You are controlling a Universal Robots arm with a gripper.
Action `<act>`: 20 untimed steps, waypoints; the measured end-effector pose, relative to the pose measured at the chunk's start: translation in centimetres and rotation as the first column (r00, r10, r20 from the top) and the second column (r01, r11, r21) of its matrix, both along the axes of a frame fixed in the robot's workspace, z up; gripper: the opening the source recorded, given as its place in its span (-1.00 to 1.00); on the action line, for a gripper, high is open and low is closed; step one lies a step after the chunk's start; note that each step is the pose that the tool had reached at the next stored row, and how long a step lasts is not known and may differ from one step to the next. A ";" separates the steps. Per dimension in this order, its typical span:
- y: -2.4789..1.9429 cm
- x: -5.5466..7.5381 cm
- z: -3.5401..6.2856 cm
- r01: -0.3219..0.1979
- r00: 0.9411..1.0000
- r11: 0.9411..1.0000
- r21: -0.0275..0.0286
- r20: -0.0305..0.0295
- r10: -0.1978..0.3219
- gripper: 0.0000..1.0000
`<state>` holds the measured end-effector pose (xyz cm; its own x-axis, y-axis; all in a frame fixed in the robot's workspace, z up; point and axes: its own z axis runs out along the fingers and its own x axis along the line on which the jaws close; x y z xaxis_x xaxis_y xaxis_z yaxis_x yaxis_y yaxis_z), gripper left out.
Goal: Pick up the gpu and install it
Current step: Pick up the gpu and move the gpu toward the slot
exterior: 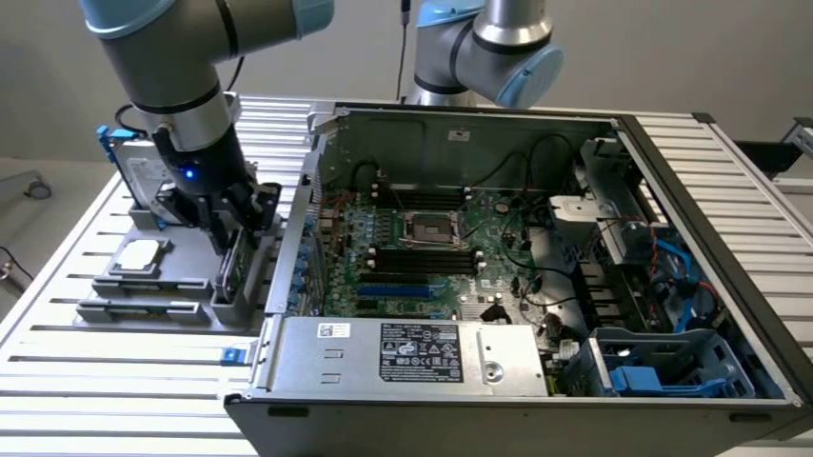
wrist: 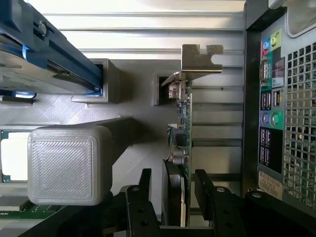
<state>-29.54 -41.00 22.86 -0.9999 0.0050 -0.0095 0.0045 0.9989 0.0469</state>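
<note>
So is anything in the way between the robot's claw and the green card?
Nothing visible is. The open gripper straddles the gpu, one finger on each side, and the card stands on edge in its grey holder.

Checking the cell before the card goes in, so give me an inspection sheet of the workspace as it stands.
Surface: slatted metal table, grey parts holder on it beside the open computer case.
Job's things: gpu standing on edge in the holder's slot.
Clutter: hard drive and processor chip in the holder.
End effector: open, fingers either side of the gpu, no grip.
Cables: black and blue cables inside the case.
Surroundings: robot base behind the case.
</note>
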 end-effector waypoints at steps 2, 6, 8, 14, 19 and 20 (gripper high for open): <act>0.03 0.0 -0.02 0.004 1.000 1.000 0.000 0.000 -0.004 -0.04; 0.18 0.0 -0.05 0.017 1.000 1.000 0.000 0.000 -0.017 -0.04; 0.20 0.0 -0.06 0.022 1.000 1.000 0.000 0.000 -0.022 -0.04; 0.21 0.0 -0.10 0.025 1.000 1.000 0.000 0.000 -0.025 -0.04; 0.21 0.0 -0.10 0.021 1.000 1.000 0.000 0.000 -0.021 -0.04; 0.21 -0.1 -0.09 0.019 1.000 1.000 0.000 0.000 -0.019 -0.04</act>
